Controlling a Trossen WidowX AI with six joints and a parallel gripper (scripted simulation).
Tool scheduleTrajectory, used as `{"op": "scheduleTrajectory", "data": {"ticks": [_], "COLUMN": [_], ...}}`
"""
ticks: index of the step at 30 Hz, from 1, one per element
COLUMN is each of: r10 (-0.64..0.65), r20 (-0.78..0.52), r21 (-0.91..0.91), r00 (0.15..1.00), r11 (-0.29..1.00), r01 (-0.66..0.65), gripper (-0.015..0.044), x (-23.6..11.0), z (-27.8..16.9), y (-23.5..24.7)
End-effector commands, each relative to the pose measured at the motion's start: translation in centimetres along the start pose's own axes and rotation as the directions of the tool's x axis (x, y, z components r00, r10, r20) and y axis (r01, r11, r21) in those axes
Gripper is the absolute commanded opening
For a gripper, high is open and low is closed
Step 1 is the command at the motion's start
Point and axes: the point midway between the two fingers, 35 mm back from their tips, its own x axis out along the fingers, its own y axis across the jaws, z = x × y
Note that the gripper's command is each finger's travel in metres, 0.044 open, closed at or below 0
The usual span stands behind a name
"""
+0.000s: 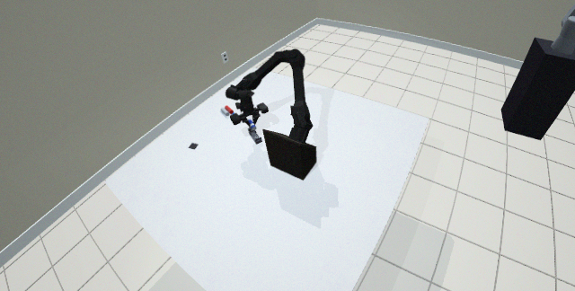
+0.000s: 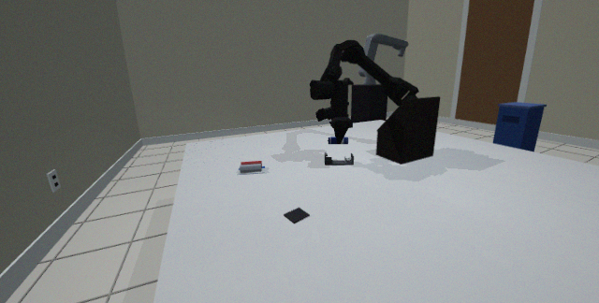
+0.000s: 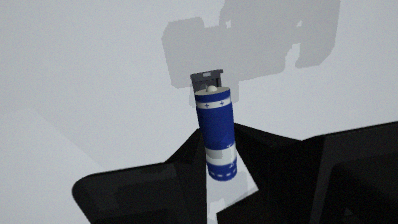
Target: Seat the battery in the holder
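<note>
Top view: black parallel-jaw gripper (image 1: pixel 251 125) hangs over the white table sheet (image 1: pixel 225 219), just beside the arm's dark box pedestal (image 1: pixel 287 156). Small dark-grey rectangular holder (image 1: pixel 256 137) lies just below-right of the claw; too small here to read its ends.

Exterior view: blue cylindrical battery (image 2: pixel 338 140) is clamped in the claw, lying level, in the air above the holder (image 2: pixel 339 159), apart from it. A separate red-and-grey cylinder (image 2: pixel 251 166) lies well off to the side.

Wrist view: smooth battery (image 3: pixel 216 131), white bands, terminal nub leading, long axis pointing at the holder (image 3: pixel 206 80) ahead, seemingly in line.
</note>
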Motion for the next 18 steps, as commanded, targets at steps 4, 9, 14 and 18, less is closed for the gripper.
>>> {"op": "scheduleTrajectory", "data": {"ticks": [4,9,14,18], "r10": [0.007,0.015,0.021,0.025], "r20": [0.054,0.104,0.153,0.19], "r21": [-0.012,-0.013,-0.013,-0.012], "r00": [0.999,0.995,0.988,0.982], "r11": [1.0,1.0,1.0,1.0], "r01": [-0.006,-0.014,-0.019,-0.023], "gripper": [0.0087,0.0087,0.0087,0.0087], "x": [1.2,2.1,2.8,3.3], "z": [0.1,0.2,0.3,0.4], "y": [0.1,0.3,0.2,0.0]}}
